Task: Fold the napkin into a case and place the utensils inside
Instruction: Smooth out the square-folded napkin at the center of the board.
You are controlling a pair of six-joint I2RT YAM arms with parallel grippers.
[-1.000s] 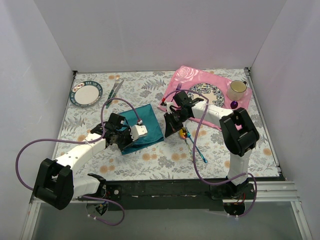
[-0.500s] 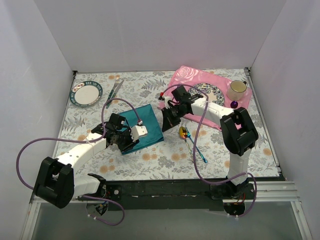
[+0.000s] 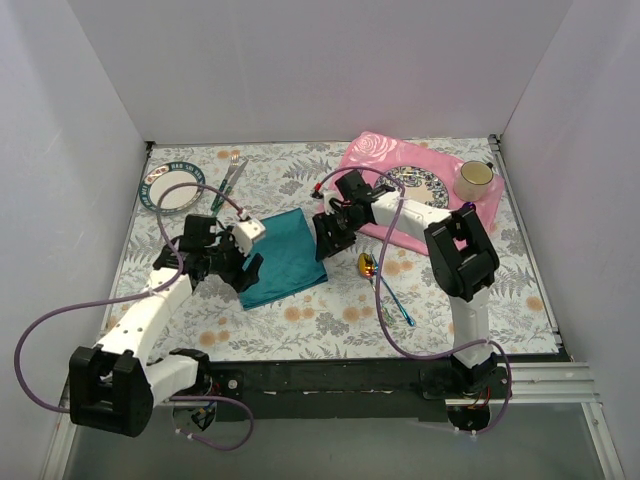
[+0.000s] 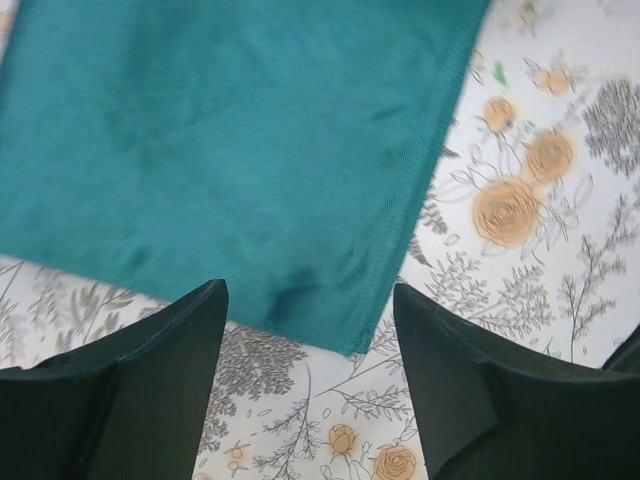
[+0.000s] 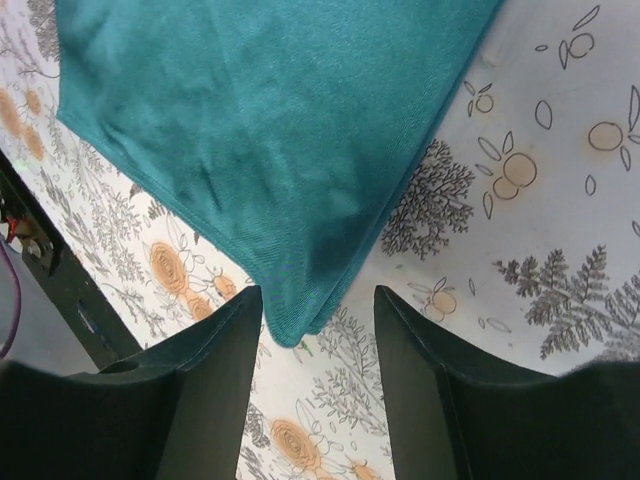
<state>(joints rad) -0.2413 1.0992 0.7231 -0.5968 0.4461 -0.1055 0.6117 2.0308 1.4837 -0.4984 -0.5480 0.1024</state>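
The teal napkin [image 3: 287, 259] lies folded into a rectangle on the floral tablecloth. My left gripper [image 3: 240, 272] hovers open over its near left corner; in the left wrist view that corner [image 4: 345, 335] lies loose on the table between my spread fingers [image 4: 150, 385], and the left gripper [image 4: 310, 300] holds nothing. My right gripper [image 3: 325, 238] stands open at the napkin's right edge. There another napkin corner [image 5: 292, 330] sits loose in the right gripper [image 5: 318, 298]. The utensils [image 3: 372, 269], with a gold spoon bowl and a blue handle, lie right of the napkin.
A pink rose placemat [image 3: 372, 158] at the back right carries a patterned plate [image 3: 418, 186], a mug [image 3: 474, 179] and a purple utensil end [image 3: 468, 209]. A small plate [image 3: 172, 190] and a green-handled fork and knife [image 3: 232, 177] lie at the back left. White walls enclose the table.
Both grippers went from shut to open and let go of the napkin. The left arm swung left and back. The right gripper shifted toward the napkin's right edge.
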